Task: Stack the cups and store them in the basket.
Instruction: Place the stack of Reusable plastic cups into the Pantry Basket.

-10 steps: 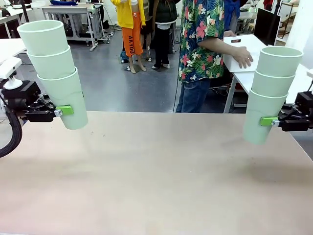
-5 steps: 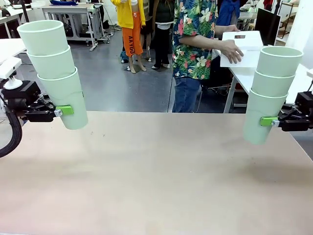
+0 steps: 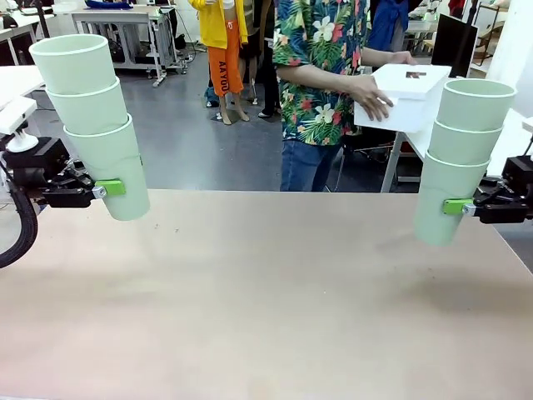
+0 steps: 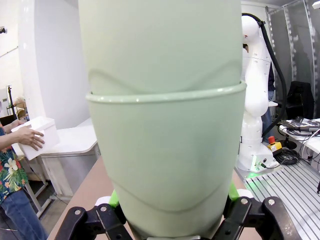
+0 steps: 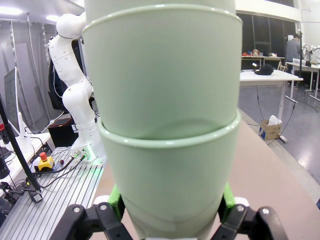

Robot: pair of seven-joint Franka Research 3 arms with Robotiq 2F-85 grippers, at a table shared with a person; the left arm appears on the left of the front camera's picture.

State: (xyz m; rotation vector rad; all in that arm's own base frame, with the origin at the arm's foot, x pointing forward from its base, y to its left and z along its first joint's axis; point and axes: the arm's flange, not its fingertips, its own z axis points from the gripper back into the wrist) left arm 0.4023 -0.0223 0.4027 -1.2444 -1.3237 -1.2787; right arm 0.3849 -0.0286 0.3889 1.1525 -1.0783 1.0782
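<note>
Cups first: the left stack [image 3: 92, 125] is three of them nested, pinched low on the bottom cup by the left claw [image 3: 117, 188], which reaches in sideways from the left edge. Most of the stack rises above the claw and leans a bit outward, top rim tipped away from the middle. Only the rounded base pokes out below the claw, hanging over the table [image 3: 266, 300]. On the left wrist cam the green pads [image 4: 114, 198] press on both sides of the bottom cup's wall, so it's clamped snug, no gap I can spot.

Moving right, across the table and well beyond both claws, a person in a flowery shirt holds the basket [image 3: 404, 98] up in the air, one hand [image 3: 372, 95] on its near side. It sits closer to the right claw than to the left one, higher up and farther back, not touching anything on the robot.

The right stack [image 3: 460, 158] is pretty much the mirror image: three cups nested, leaning outward to the right, gripped low by the right claw [image 3: 447, 207] coming in from the right edge. Again the bulk stands above the claw and the base dips just under it. The right wrist cam shows its green pads [image 5: 116, 200] squeezing both sides of the lowest cup
</note>
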